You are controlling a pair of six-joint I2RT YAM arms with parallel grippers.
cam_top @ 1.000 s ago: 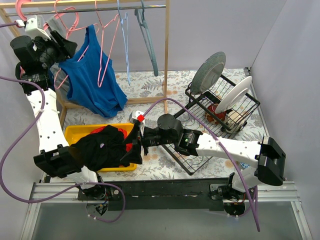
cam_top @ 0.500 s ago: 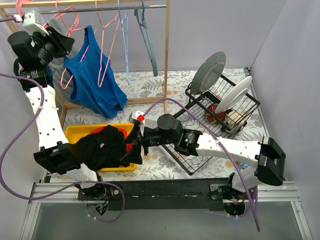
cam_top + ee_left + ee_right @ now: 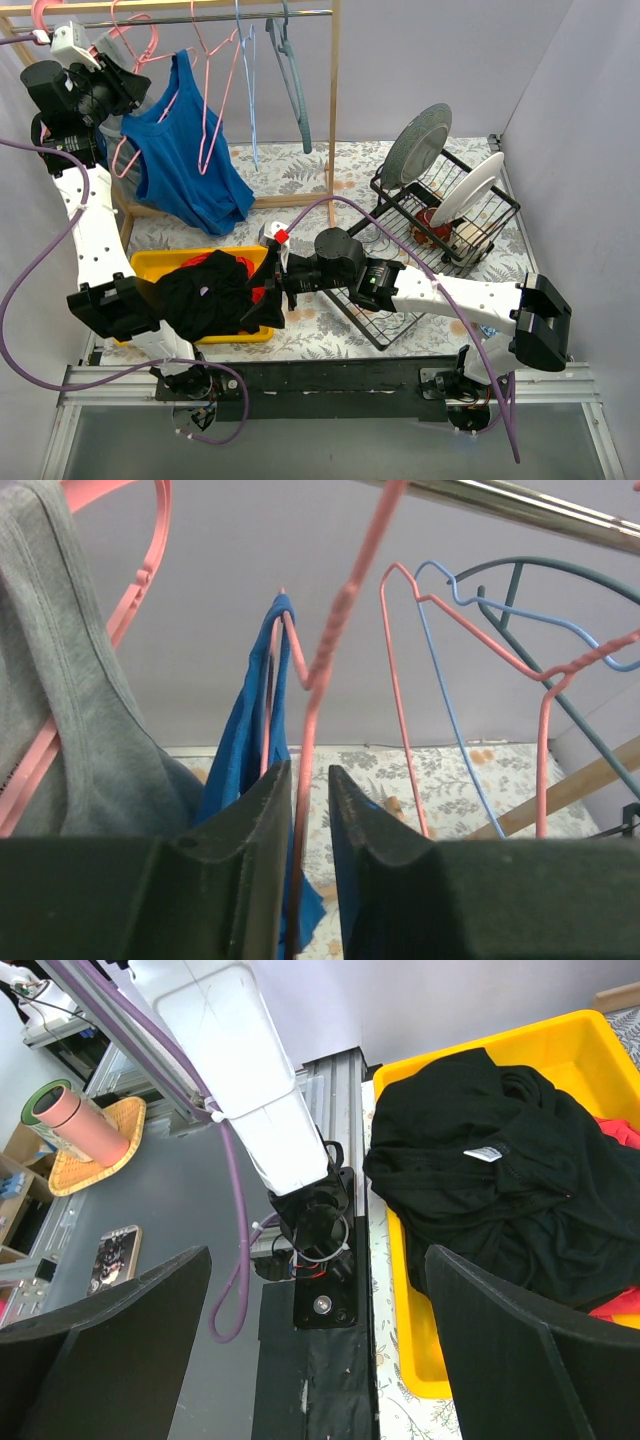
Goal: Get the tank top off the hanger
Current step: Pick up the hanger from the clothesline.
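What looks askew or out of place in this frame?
The tank top hangs lopsided: one strap is hooked high on the pink hanger, while the rest sags in a bunch to one side. A black garment is heaped in the yellow bin and overhangs its rim.

Overhead facing table (image 3: 300, 170), wrists close (left at hangers (image 3: 345, 600), right over bin (image 3: 560, 1045))

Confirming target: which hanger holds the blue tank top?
The pink hanger between the fingers of the left tool; the blue hanger and the teal hanger hang bare.
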